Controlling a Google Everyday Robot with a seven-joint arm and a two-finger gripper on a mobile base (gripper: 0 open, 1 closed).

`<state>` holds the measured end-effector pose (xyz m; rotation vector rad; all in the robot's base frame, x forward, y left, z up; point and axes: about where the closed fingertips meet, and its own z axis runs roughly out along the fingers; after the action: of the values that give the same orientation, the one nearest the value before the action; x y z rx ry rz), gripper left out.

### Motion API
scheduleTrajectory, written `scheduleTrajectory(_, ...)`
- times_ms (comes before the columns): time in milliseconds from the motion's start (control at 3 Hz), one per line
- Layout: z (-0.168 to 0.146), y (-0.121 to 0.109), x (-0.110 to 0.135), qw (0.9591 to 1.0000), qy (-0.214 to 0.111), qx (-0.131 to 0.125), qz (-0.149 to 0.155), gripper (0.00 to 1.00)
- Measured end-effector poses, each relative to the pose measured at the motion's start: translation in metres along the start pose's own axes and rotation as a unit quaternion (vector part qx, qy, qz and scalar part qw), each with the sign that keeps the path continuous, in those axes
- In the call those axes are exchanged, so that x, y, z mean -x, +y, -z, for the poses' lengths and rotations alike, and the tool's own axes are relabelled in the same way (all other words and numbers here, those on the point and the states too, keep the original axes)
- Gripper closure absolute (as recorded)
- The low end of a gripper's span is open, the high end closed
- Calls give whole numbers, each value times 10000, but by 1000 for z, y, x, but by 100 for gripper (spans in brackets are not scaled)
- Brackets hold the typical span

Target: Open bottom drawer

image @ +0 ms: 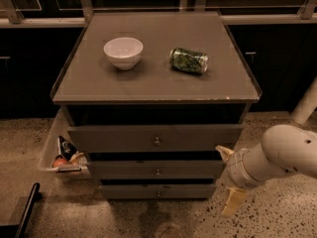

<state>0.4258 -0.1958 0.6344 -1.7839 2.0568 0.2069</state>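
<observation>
The grey cabinet (156, 83) has three drawers. The bottom drawer (129, 191) is the slimmest front, lowest down, with a tiny round metal knob (158, 194) at its centre; it looks pushed in. My gripper (226, 178) is on the white arm (282, 155) at the cabinet's right front corner, level with the lower two drawers. Its two cream fingers (232, 202) are spread apart, one up by the middle drawer's right end and one near the floor. It holds nothing and is to the right of the knob, apart from it.
A white bowl (123, 52) and a green can (188, 60) on its side lie on the cabinet top. A bin (48, 155) with snack packets stands left of the cabinet. A black bar (26, 212) lies on the speckled floor at bottom left. Dark counters run behind.
</observation>
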Motion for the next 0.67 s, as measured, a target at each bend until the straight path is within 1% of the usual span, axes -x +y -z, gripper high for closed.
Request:
scheduleTrajectory(333,-10,-1,-7,9999,31,22,-119,0)
scheduleTrajectory(667,-50,-6,-36,9993,138,52,-331,0)
